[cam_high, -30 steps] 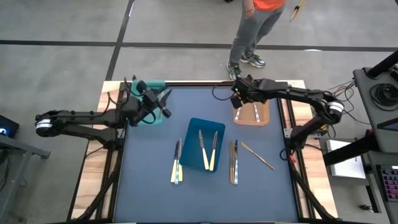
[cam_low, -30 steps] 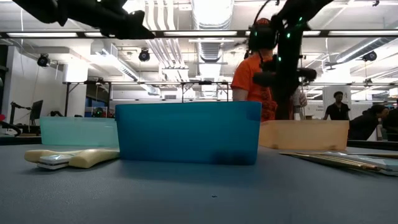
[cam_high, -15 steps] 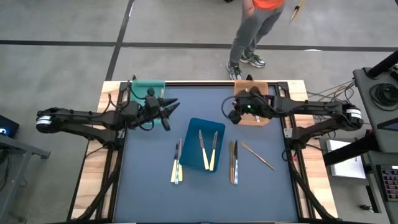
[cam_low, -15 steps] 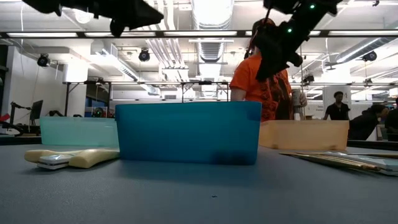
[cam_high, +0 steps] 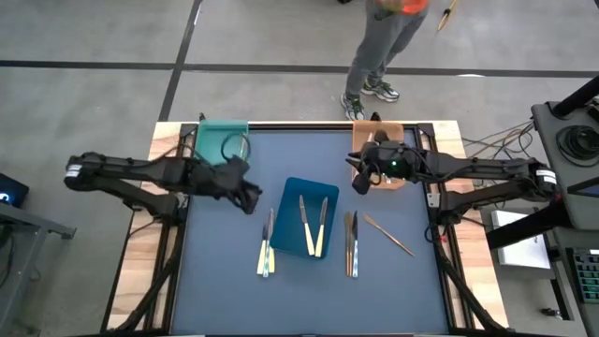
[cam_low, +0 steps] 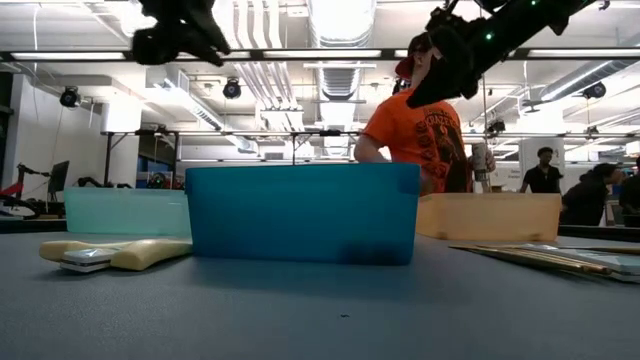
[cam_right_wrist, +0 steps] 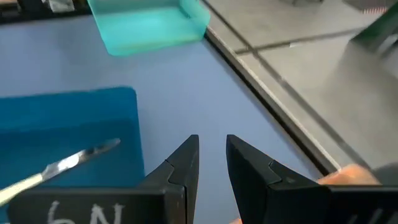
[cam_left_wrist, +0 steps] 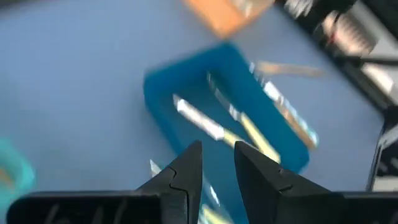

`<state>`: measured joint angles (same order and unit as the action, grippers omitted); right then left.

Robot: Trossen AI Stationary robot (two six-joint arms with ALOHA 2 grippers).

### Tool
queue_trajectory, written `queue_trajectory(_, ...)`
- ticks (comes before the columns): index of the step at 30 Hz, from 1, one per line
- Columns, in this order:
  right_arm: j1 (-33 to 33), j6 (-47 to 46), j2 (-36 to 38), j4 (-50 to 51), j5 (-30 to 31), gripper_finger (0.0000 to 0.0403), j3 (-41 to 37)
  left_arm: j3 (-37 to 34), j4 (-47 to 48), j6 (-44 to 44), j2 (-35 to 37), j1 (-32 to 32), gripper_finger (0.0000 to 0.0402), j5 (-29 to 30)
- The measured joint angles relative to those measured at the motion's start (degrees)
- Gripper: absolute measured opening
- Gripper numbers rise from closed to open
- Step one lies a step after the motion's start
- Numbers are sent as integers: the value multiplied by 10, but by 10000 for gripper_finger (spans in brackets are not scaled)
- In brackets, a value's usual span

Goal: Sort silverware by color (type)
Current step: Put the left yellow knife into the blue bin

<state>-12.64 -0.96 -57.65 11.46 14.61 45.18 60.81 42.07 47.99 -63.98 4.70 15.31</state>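
Left gripper (cam_high: 251, 198) hovers beside the blue tray (cam_high: 292, 192), fingers narrowly apart, empty; right gripper (cam_high: 359, 183) likewise by the orange tray (cam_high: 401, 181); silverware (cam_high: 312, 226) lies in trays and on the counter (cam_high: 225, 281).

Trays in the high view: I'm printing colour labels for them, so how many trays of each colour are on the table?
Teal tray: 1
Blue tray: 1
Orange tray: 1
Total: 3 trays
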Motion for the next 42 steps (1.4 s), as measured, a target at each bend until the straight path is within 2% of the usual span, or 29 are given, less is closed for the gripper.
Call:
queue_trajectory(7,0,23,7,-14,0,72,2,49,103,142,-99,100,76,-19)
queue_trajectory(13,0,23,6,-15,-1,72,2,49,111,236,-167,147,76,-90)
queue_trajectory(19,0,21,6,-15,-1,73,2,48,111,312,-232,186,76,-131)
queue_trajectory(26,0,21,5,-15,-1,72,2,48,111,322,-282,202,76,-128)
queue_trajectory(42,0,21,5,-15,-1,73,2,46,73,286,-346,194,76,-64)
